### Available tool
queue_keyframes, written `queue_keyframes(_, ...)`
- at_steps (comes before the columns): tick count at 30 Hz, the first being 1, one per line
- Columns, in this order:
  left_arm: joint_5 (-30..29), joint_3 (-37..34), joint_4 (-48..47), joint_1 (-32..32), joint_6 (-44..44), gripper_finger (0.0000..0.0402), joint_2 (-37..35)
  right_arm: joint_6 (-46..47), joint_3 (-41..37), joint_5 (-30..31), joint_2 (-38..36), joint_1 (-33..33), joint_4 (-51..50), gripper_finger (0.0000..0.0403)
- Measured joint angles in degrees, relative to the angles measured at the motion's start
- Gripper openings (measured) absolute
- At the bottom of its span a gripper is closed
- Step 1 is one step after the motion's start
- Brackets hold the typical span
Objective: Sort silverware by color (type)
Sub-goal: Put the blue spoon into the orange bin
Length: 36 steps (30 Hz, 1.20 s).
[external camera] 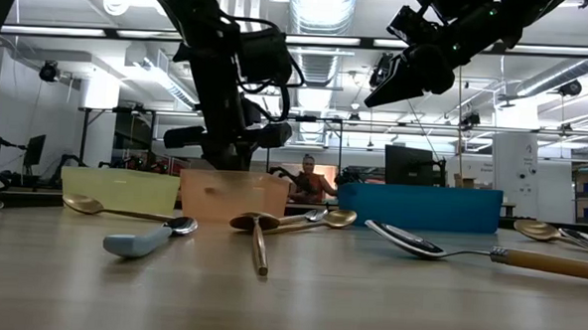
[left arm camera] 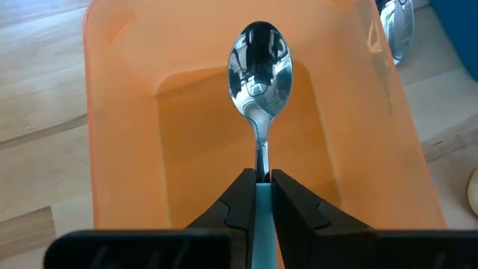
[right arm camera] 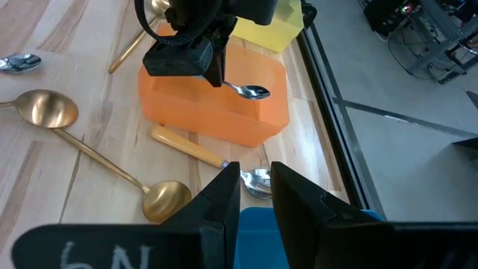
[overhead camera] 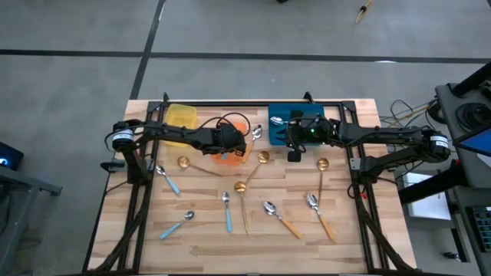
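The left gripper [left arm camera: 260, 196] hangs over the orange bin [overhead camera: 230, 157] near the table's [overhead camera: 199, 245] far edge, fingers pinching a light-blue-handled spoon [left arm camera: 259, 67] whose silver bowl is above the bin's inside. The right gripper [right arm camera: 254, 196], fingers slightly parted and holding nothing, hovers over the blue bin [overhead camera: 281, 116]. Gold spoons [overhead camera: 242, 192], blue-handled spoons [overhead camera: 227, 211] and orange-handled spoons [overhead camera: 321, 215] lie scattered across the table's middle and near edge.
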Motion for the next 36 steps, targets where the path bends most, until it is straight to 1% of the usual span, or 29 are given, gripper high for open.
queue_keyframes(4, 1.31, 1.2, 0.2, 0.37, 0.06, 0.0022, -0.02, -0.01, 0.0, 0.0, 0.0, 0.0, -0.02, 0.0068)
queue_keyframes(11, 4.58, 1.31, -0.69, 2.25, 0.17, 0.0022, 0.02, 0.06, 0.0, 0.0, 0.01, 0.0, -0.44, 0.0068)
queue_keyframes(36, 4.2, 1.27, -1.59, 2.46, -0.84, 0.0023, 1.95, 0.04, -0.01, 0.07, 0.01, 0.0, -0.97, 0.0068)
